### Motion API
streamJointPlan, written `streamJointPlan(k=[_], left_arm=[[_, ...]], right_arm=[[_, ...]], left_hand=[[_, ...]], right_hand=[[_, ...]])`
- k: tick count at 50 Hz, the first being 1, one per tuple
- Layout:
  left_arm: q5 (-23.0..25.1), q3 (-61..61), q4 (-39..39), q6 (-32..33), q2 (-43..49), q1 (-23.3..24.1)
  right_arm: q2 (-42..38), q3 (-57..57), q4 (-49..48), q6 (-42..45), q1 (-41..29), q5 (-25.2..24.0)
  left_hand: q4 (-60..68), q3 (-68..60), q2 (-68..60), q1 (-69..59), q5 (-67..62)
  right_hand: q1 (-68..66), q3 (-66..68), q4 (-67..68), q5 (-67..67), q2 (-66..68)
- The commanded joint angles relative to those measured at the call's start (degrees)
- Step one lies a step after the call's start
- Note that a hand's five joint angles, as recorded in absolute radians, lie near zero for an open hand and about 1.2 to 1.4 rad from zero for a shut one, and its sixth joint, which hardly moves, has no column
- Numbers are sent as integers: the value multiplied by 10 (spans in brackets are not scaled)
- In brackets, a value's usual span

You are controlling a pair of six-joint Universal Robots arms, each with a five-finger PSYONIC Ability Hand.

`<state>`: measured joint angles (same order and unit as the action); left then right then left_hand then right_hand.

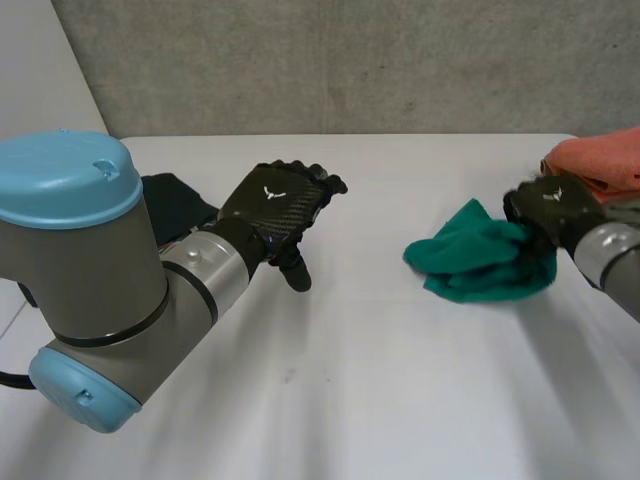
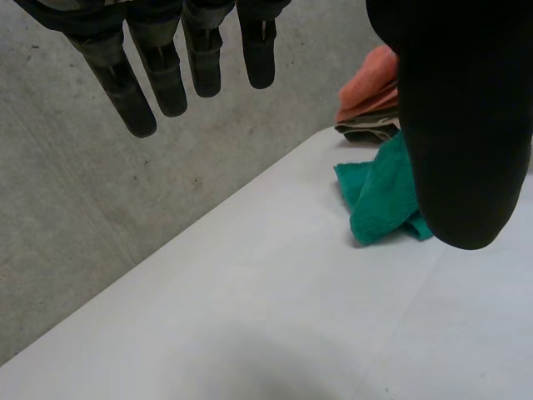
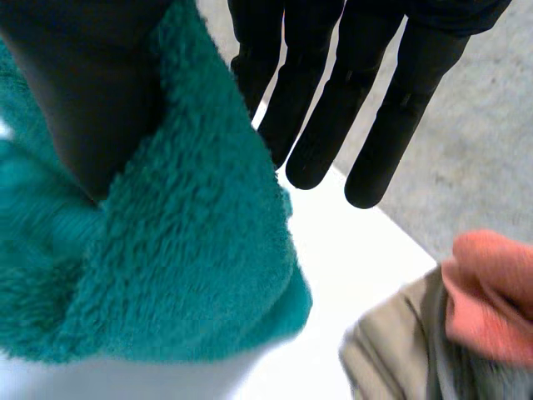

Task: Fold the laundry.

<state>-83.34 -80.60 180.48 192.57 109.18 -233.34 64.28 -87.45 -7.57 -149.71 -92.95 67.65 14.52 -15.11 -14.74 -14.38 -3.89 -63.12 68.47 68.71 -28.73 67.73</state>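
A crumpled green fleece cloth (image 1: 480,262) hangs from my right hand over the white table (image 1: 380,390) at the right. My right hand (image 1: 555,205) is at its right edge. In the right wrist view the thumb (image 3: 92,100) is sunk in the green cloth (image 3: 183,258), and a fold rises between it and the straight fingers (image 3: 366,100), which pinch that fold. My left hand (image 1: 275,205) hovers over the table's left middle, fingers (image 2: 158,71) straight and spread from the thumb (image 2: 462,125), holding nothing. From there the green cloth (image 2: 383,196) lies well beyond it.
A stack with an orange cloth (image 1: 600,160) on top sits at the far right corner, just behind my right hand; a beige cloth (image 3: 391,358) lies under the orange one (image 3: 491,292). A black cloth (image 1: 175,205) lies behind my left arm. A concrete wall runs behind the table.
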Motion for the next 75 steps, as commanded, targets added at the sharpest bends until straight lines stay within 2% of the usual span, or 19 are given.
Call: streamJointPlan(k=[1, 2, 5, 6, 21, 23, 25, 28, 32, 39, 45, 47, 50, 51, 52, 55, 58, 63, 75], left_arm=[[1, 3, 0, 0, 3, 7], [0, 3, 0, 0, 3, 10], [1, 4, 1, 0, 4, 14], [1, 3, 1, 0, 4, 15], [0, -3, 1, 0, 5, 17], [0, -3, 1, 0, 5, 16], [0, -3, 1, 0, 5, 16], [-2, -5, 3, 0, 4, 10], [-5, -3, 11, 1, -5, 4], [-53, -13, 32, -1, -78, -27], [-61, -47, 61, 0, -127, -52], [-61, -58, 66, 1, -131, -55], [-61, -71, 73, 3, -132, -62], [-61, -75, 73, 3, -131, -62], [-60, -76, 73, 3, -131, -63], [-60, -83, 73, 3, -126, -64], [-59, -83, 73, 4, -105, -58], [-58, -73, 73, 5, -53, -39], [-59, 65, 73, 35, 154, -26]], right_arm=[[51, -83, -4, 61, 5, 59], [52, -87, -5, 59, 5, 71], [53, -95, -6, 57, 0, 76], [54, -101, -10, 57, -3, 76], [54, -162, -46, 55, -52, 28], [51, -160, -46, 58, -57, 17], [49, -147, -54, 54, -59, 13], [51, -117, -65, 54, -72, 17], [66, -24, -66, 38, -145, 35], [158, 124, -67, -127, -194, 91], [158, 65, -62, -204, -196, 87], [139, 35, -56, -193, -198, 87], [43, 18, 31, -113, -202, 100], [13, 22, 75, -78, -203, 106], [-20, 35, 134, -32, -200, 121], [-16, 51, 156, 3, -195, 160], [11, 50, 127, -2, -182, 167], [64, 30, 114, -33, -145, 129], [50, 31, 111, -66, -144, 93]], left_hand=[[-6, 12, 8, 5, 0], [-6, 12, 8, 5, 0], [-6, 12, 8, 5, 0], [-6, 12, 8, 5, 0], [-4, 10, 7, 3, -2], [-6, 12, 8, 5, 0], [-6, 12, 8, 5, 0], [-4, 10, 7, 3, -2], [-3, 9, 5, 1, -4], [2, 4, 0, -4, -9], [2, 4, 0, -4, -9], [2, 4, 0, -4, -9], [2, 4, 0, -4, -9], [2, 4, 0, -4, -9], [2, 4, 0, -4, -9], [2, 4, 0, -4, -9], [1, 5, 1, -2, -7], [2, 4, 0, -4, -9], [56, -50, -54, -58, -62]], right_hand=[[-169, 115, 113, -413, 123], [-161, 108, 105, -405, 115], [283, -337, -339, 39, -329], [353, -406, -409, 109, -399], [324, -377, -380, 80, -370], [123, -176, -179, -121, -169], [-167, 114, 111, -411, 121], [-169, 115, 113, -413, 123], [-169, 115, 113, -413, 123], [-169, 115, 113, -413, 123], [-169, 115, 113, -413, 123], [-169, 115, 113, -413, 123], [-169, 115, 113, -413, 123], [-138, 84, 82, -382, 92], [151, -204, -207, -93, -197], [531, -585, -587, 287, -577], [531, -585, -587, 287, -577], [531, -585, -587, 287, -577], [525, -579, -581, 281, -571]])
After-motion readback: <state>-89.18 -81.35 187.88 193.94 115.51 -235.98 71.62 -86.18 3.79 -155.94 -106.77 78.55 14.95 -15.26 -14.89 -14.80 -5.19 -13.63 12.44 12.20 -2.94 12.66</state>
